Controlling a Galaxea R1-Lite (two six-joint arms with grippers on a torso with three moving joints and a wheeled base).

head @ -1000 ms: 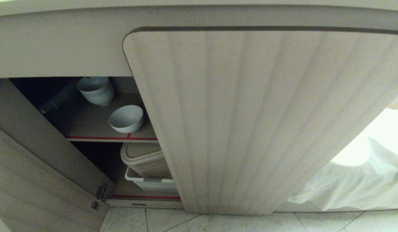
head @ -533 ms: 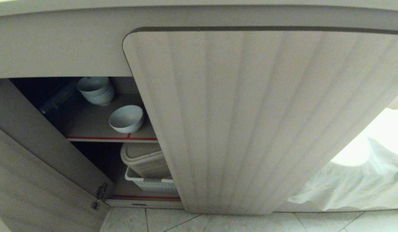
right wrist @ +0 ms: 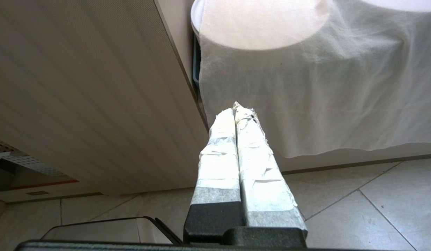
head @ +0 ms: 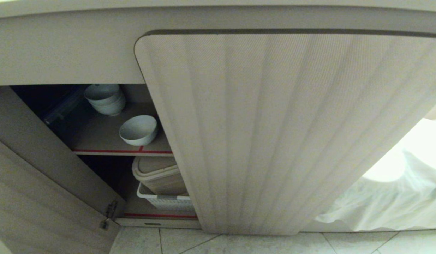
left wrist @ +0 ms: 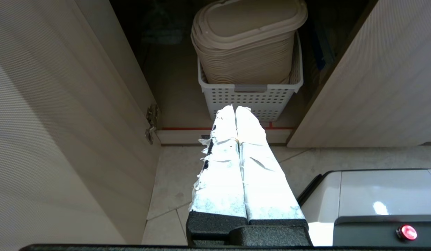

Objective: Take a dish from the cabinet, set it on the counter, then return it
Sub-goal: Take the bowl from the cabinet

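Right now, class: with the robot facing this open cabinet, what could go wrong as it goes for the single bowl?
1. The dish sits by the shelf's red front edge; a nudge might tip it off.
2. The right door half-covers the opening, so an arm could bump it.
3. The left gripper is shut, low near the basket; it must open first.

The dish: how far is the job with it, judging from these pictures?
Done: the cabinet's left door stands open. The dish sits alone on the upper shelf, in front of a stack of bowls; whether it has already been out and returned cannot be told. In hand: nothing. The left gripper and right gripper are both shut and empty, outside the cabinet. If unstarted, everything is left.
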